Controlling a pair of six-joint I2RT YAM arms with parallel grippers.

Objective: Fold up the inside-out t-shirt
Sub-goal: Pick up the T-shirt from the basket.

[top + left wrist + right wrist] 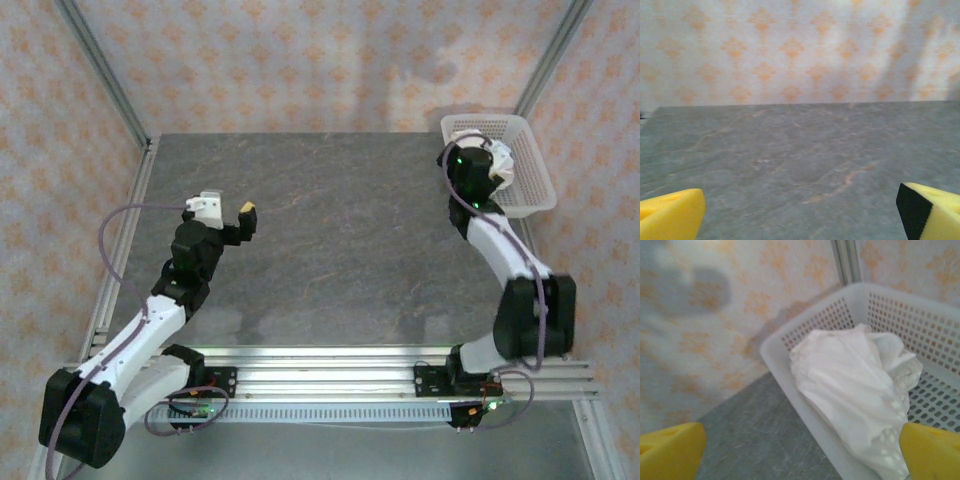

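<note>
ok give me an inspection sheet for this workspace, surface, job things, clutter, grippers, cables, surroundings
surface: grey stone-look table, no marks or spills seen
job's things: white t-shirt lies crumpled in the white mesh basket at the far right corner, not yet folded
clutter: nothing seen
grippers: left gripper open over bare table, holding nothing; right gripper open above the basket, close to the shirt, not gripping it
cables: grey cable loops off the left arm; more wiring at the base rail
surroundings: orange-patterned walls, metal frame posts at the far corners
</note>
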